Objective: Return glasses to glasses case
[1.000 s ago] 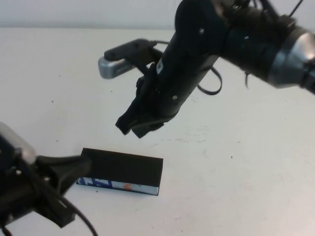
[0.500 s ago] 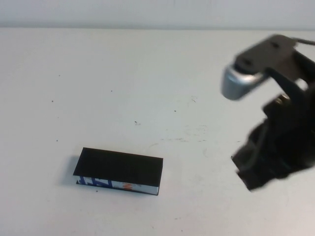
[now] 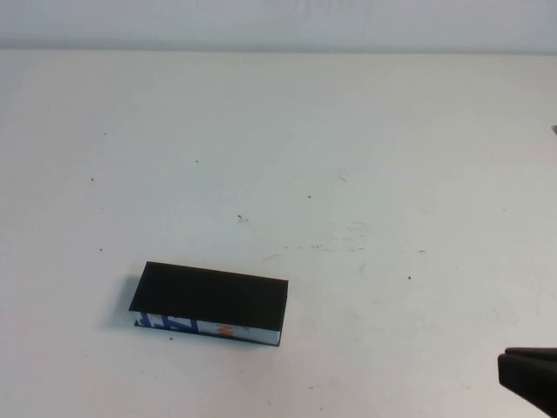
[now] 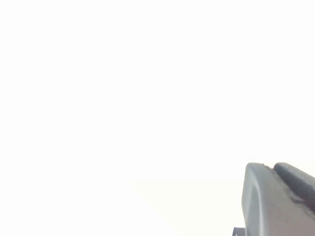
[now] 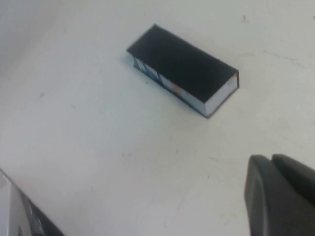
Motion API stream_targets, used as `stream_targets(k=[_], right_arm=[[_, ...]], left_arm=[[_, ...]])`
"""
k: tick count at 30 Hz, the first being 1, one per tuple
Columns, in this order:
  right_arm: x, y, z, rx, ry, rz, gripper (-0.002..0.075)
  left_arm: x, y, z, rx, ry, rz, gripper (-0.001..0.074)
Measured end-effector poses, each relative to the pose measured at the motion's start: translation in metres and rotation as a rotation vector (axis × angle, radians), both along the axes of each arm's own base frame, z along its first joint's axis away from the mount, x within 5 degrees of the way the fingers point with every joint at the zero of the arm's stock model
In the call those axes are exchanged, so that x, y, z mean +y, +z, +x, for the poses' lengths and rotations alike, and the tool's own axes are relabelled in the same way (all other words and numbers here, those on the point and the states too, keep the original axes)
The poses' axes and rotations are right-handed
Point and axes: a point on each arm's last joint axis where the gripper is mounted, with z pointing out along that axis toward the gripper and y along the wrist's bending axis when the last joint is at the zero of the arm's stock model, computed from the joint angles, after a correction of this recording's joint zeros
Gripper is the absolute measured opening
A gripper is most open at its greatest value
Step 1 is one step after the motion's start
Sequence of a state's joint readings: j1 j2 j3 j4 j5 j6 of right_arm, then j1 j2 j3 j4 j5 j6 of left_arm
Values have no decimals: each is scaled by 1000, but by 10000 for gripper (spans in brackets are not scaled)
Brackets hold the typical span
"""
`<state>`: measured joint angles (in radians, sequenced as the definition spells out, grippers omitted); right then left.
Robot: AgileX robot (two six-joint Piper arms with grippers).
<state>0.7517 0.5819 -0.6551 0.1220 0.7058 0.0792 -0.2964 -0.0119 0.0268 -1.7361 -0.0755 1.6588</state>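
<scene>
The glasses case [image 3: 209,303] is a black box with its flat lid down, lying at the table's near left; its white side strip printed in blue and orange faces me. The right wrist view shows the glasses case [image 5: 184,69] from above, well away from the fingers. The glasses are out of view. My right gripper [image 3: 529,374] sits at the near right corner of the high view, far right of the case, and is shut [image 5: 269,160] on nothing. My left gripper [image 4: 269,167] appears only in the left wrist view, shut, against a washed-out white background.
The white table [image 3: 348,157] carries only small dark specks and faint scuffs. A grey metal part [image 5: 19,216] shows at the edge of the right wrist view.
My right arm swung from above the case off to the right and up to the near right corner. My left arm withdrew from the high view's near left. The case stayed put.
</scene>
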Motion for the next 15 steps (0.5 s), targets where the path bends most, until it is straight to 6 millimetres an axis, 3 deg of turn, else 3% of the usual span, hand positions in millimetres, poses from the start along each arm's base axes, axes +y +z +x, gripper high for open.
stream_targets(k=[6,11,15], right_arm=[[-5,-36,-3,-55,-56,156,-13],[-6,-70,-4,0,-63,91,-13],[-8,-84,-4,10,-62,46,-13]], left_arm=[[1,0,0,2,9,1,-1],[1,0,0,1,10,2,-1],[1,0,0,1,10,5,-1]])
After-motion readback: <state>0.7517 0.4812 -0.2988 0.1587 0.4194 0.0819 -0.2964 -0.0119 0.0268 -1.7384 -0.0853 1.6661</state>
